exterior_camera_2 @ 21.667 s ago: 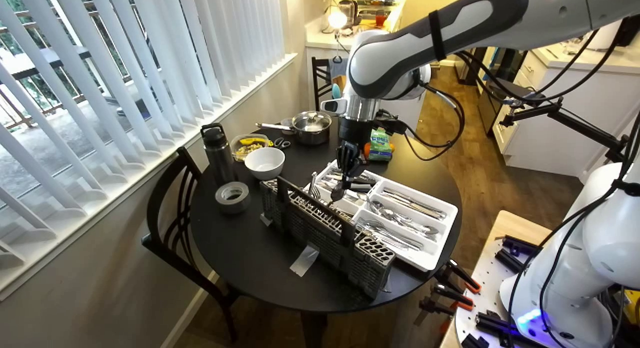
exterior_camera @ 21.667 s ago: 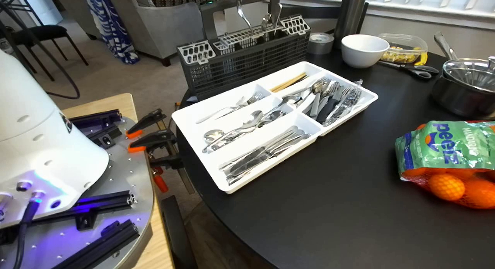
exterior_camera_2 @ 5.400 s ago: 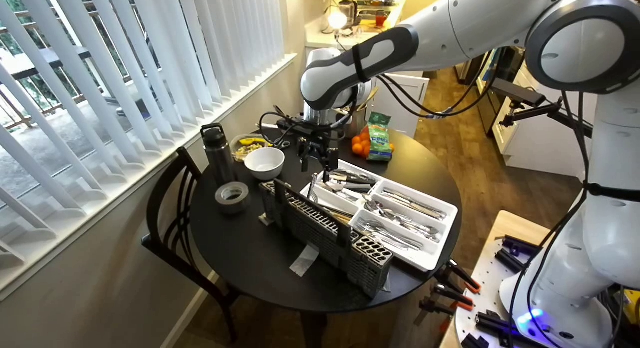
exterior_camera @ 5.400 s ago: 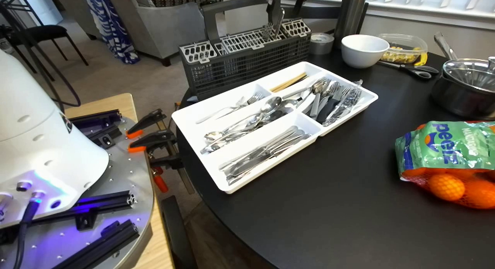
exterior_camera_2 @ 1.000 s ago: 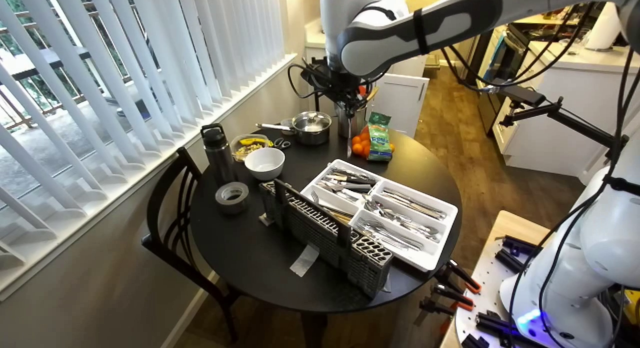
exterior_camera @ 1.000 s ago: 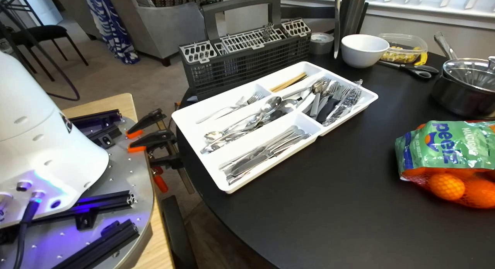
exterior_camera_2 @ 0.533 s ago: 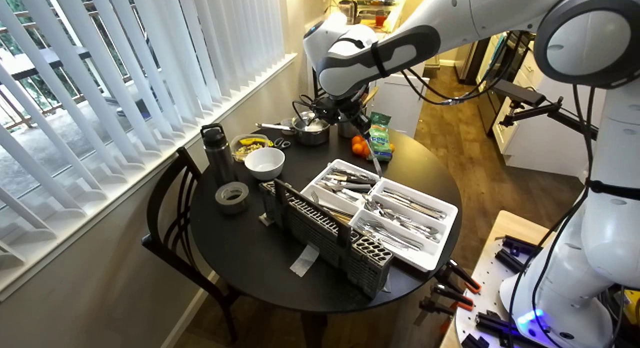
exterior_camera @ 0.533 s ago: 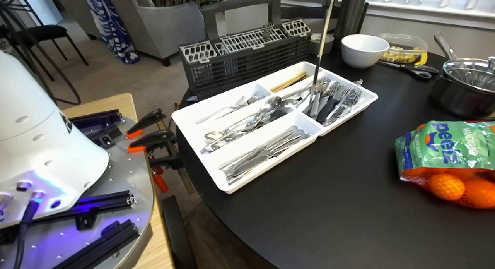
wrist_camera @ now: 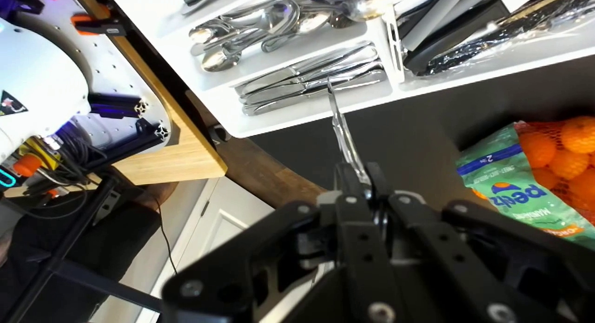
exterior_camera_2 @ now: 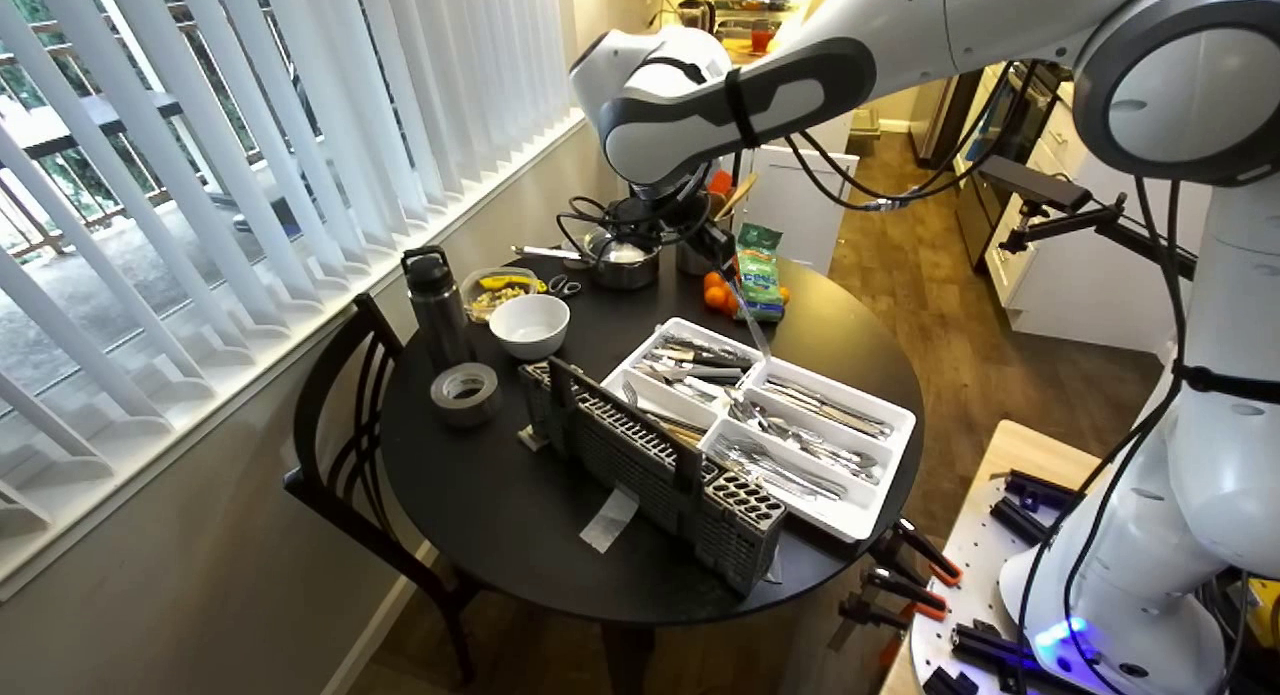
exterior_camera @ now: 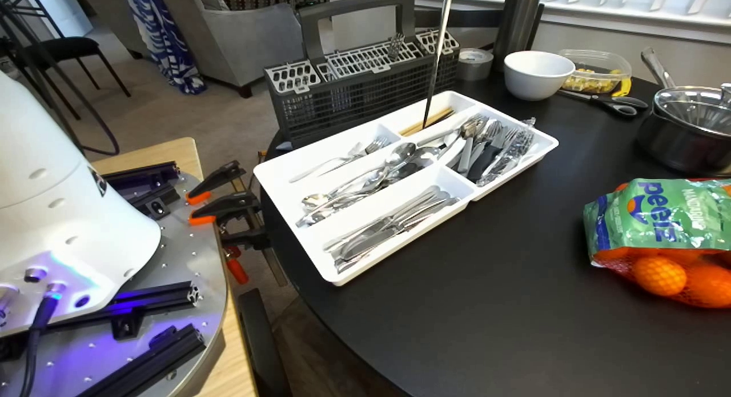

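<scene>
Ahead and to the left of the tool [wrist_camera: 361, 176] in the wrist view, we see spoons [wrist_camera: 279, 21] heaped loose in a white tray [wrist_camera: 251, 124]; a knock from our side could set the pile sliding. Nearer the tool, the table knives [wrist_camera: 307, 83] lie side by side in the same tray. Next comes the knife [wrist_camera: 345, 139] in our grip: the tool's fingers are pinched narrow on it, and it juts forward, its tip overlapping the table knives in our view. In both exterior views it slants downward; we cannot tell whether the tip touches anything. Our main worry is a twist: the metal looks thin and smooth, so if the tip strikes the tray's edge, the knife may swivel or slip free and skid onto the worktop [wrist_camera: 395, 132] beside the tool. Ahead and to the right, loose plastic wrap [wrist_camera: 502, 42] could snag the tip if we drift that way. Farther right, alongside the tool, a bag of oranges [wrist_camera: 525, 183] bulges; a wide, low sideways swing could bump it.
</scene>
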